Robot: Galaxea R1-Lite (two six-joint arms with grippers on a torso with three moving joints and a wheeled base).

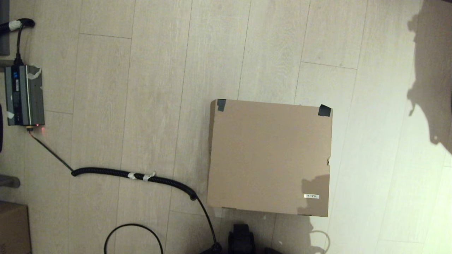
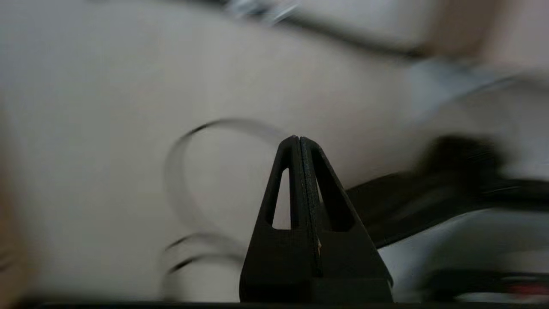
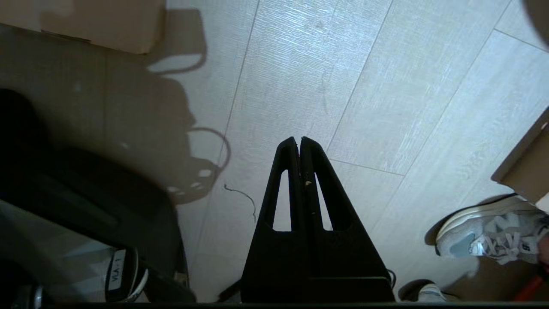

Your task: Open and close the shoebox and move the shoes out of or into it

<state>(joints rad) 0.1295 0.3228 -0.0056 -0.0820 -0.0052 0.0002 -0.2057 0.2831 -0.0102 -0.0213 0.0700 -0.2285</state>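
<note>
The shoebox (image 1: pixel 270 157) lies on the floor in the head view, right of centre. It is plain brown cardboard with its lid down flat, dark tape on the two far corners and a small white label (image 1: pixel 311 196) near the front right. One of its corners (image 3: pixel 107 21) shows in the right wrist view. The white shoes are out of view. Neither gripper appears in the head view. My left gripper (image 2: pixel 297 138) is shut and holds nothing, low over bare floor. My right gripper (image 3: pixel 299 139) is also shut and holds nothing, above the floorboards short of the box.
A grey power unit (image 1: pixel 24 95) lies at far left, and its black corrugated cable (image 1: pixel 141 175) runs across the floor to near the box's front left corner. Another cardboard box (image 1: pixel 12 227) sits at bottom left. A person's grey sneaker (image 3: pixel 484 240) and more cardboard (image 3: pixel 527 171) show beside my right gripper.
</note>
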